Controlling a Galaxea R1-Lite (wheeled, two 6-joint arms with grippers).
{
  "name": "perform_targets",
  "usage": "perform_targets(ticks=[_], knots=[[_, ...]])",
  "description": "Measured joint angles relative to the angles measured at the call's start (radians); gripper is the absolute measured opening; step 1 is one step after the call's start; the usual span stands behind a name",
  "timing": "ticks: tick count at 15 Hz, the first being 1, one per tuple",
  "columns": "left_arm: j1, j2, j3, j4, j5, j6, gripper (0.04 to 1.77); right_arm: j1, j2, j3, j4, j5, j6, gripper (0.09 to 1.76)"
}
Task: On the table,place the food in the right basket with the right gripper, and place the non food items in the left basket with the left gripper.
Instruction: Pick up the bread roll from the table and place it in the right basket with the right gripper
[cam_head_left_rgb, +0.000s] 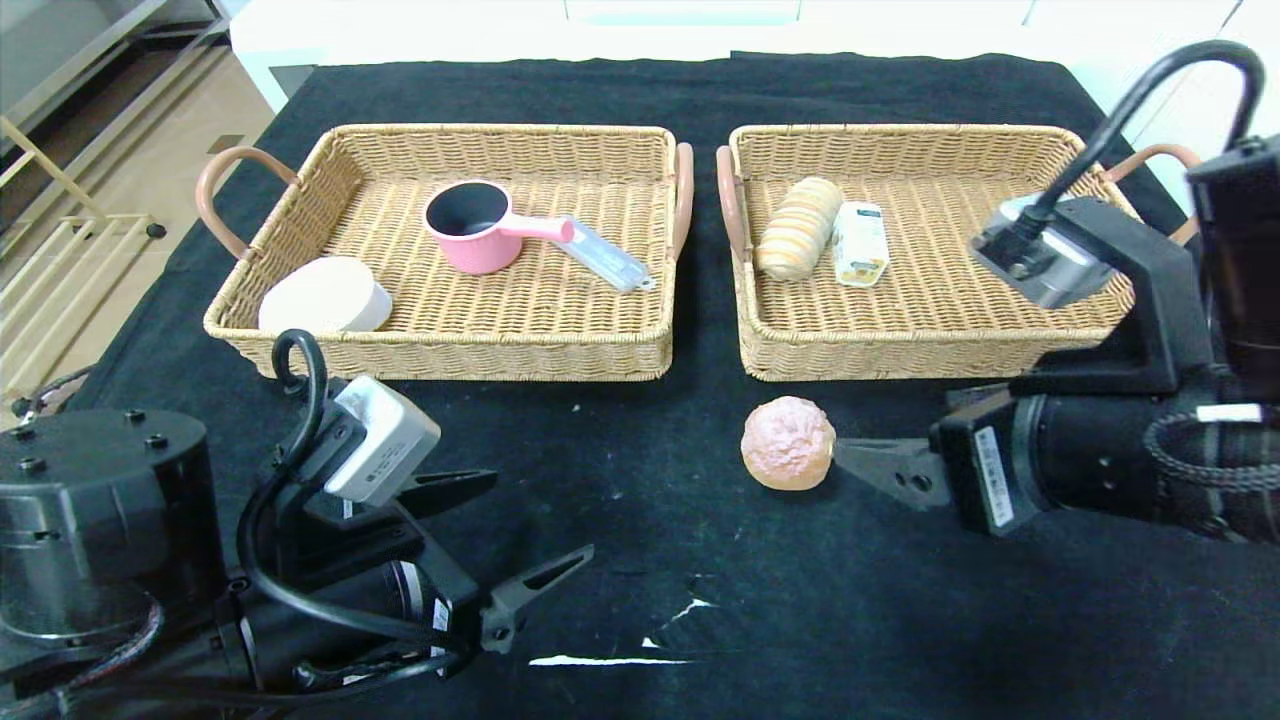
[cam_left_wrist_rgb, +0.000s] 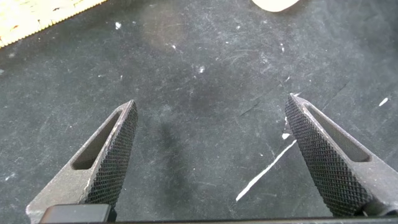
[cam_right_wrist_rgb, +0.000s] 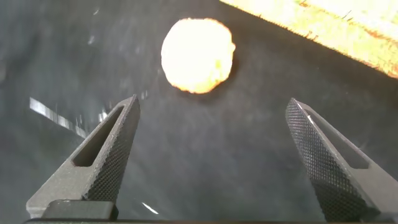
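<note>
A round pinkish-brown bun (cam_head_left_rgb: 788, 443) (cam_right_wrist_rgb: 198, 55) lies on the black cloth in front of the right basket (cam_head_left_rgb: 1000, 345). My right gripper (cam_head_left_rgb: 858, 440) (cam_right_wrist_rgb: 212, 99) is low over the cloth just right of the bun, open, with the bun a little ahead of its fingertips and nothing between them. The right basket holds a striped bread roll (cam_head_left_rgb: 798, 228) and a small packet (cam_head_left_rgb: 860, 243). In the left basket (cam_head_left_rgb: 450, 355) lie a pink pot (cam_head_left_rgb: 475, 227), a white round container (cam_head_left_rgb: 325, 296) and a clear flat item (cam_head_left_rgb: 605, 255). My left gripper (cam_head_left_rgb: 543, 513) (cam_left_wrist_rgb: 211, 99) hovers open and empty at the near left.
White marks (cam_head_left_rgb: 610, 660) streak the black cloth near the front. The two baskets stand side by side, their brown handles (cam_head_left_rgb: 700, 195) close together. The table's left edge drops off to the floor (cam_head_left_rgb: 130, 180). A corner of the left basket (cam_left_wrist_rgb: 37, 15) shows in the left wrist view.
</note>
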Motion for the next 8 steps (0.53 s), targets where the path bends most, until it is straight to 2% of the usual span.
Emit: perform_targets(ticks=[3, 5, 8], knots=[[0.000, 0.001, 0.001, 0.000, -0.018, 0.000, 1.72, 0.056, 0.118, -0.175, 0.154, -0.107, 0.149, 1.71], [0.000, 0.000, 0.002, -0.001, -0.019, 0.000, 1.72, 0.070, 0.188, -0.250, 0.187, -0.170, 0.198, 1.71], [0.007, -0.004, -0.003, -0.001, -0.020, -0.005, 1.72, 0.075, 0.262, -0.312, 0.194, -0.206, 0.252, 1.71]])
